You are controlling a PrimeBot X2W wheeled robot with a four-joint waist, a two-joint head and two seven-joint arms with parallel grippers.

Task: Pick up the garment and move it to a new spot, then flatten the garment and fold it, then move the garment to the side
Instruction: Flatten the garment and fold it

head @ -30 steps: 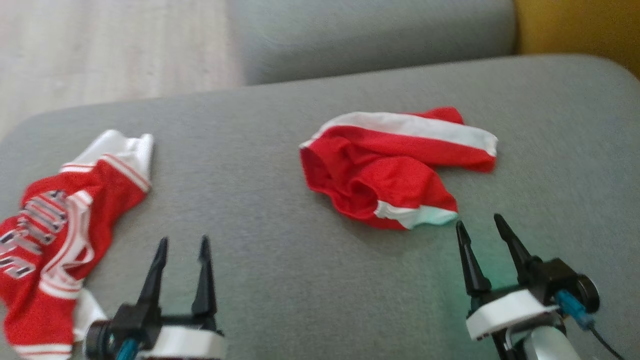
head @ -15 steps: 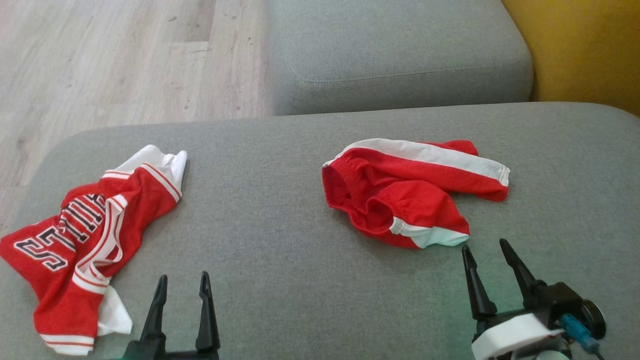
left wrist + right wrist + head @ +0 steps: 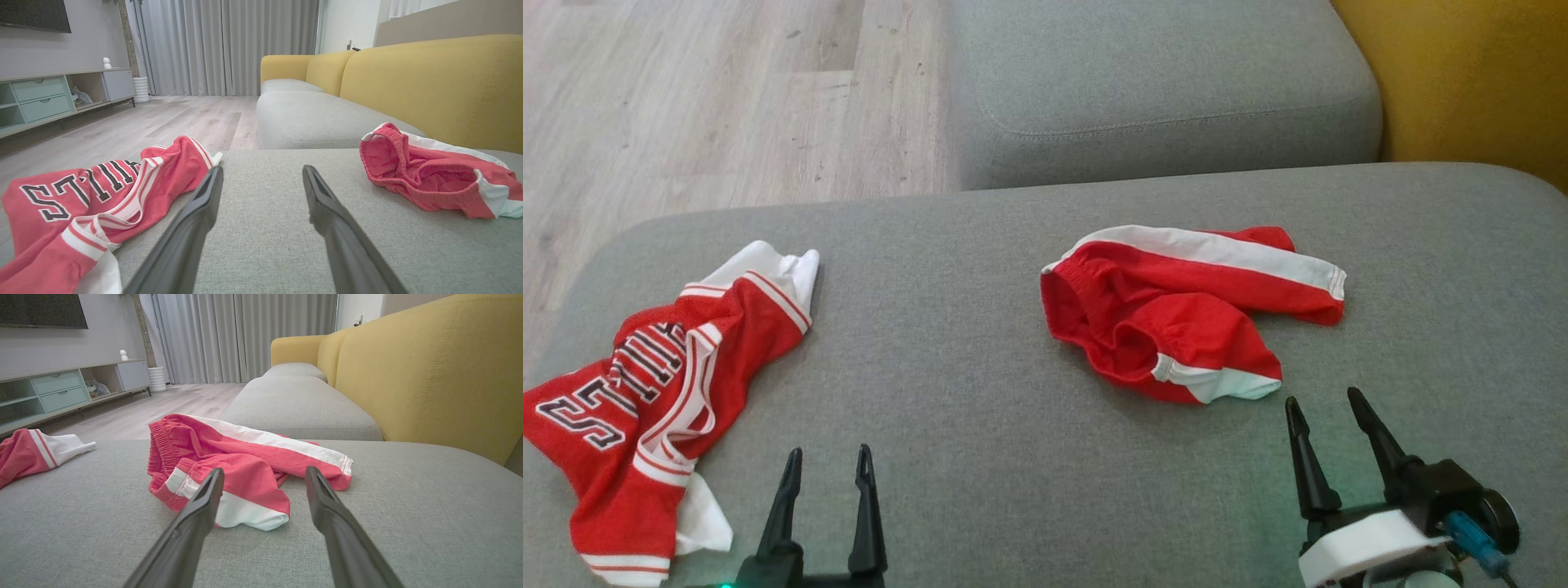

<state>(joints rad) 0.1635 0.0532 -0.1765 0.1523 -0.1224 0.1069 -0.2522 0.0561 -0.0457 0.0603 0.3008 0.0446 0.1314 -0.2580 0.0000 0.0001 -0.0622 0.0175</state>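
- The grey seat cushion [image 3: 980, 425] is spread right across the head view, with its near edge and right end cut off by the frame. A second grey cushion [image 3: 1160, 82] is seen beyond it. A yellow backrest [image 3: 1462, 73] is clipped at the upper right, and wooden floor [image 3: 686, 98] is shown at the upper left.
- The red jersey [image 3: 662, 384] is found crumpled at the cushion's left end. Its lettering is folded over and only partly readable, and its lowest hem is trimmed by the bottom edge.
- The red shorts [image 3: 1176, 310] are bunched up right of the cushion's middle, well apart from the jersey. One leg is laid over the other, so the layers beneath are hidden. A white side stripe is turned up along the far leg.
- The right pincer [image 3: 1321, 396] is seen at the lower right on a white wrist, the forearm being cut off. Its fingers are aimed up at the shorts' near white cuff and are stopped just short of it. The fingers are held wide apart and nothing is gripped.
- The left pincer [image 3: 829, 451] is mostly cropped by the bottom edge. Its fingers are also spread, nothing is held, and they are pointed over bare cushion between the two garments, with the jersey near on its left.
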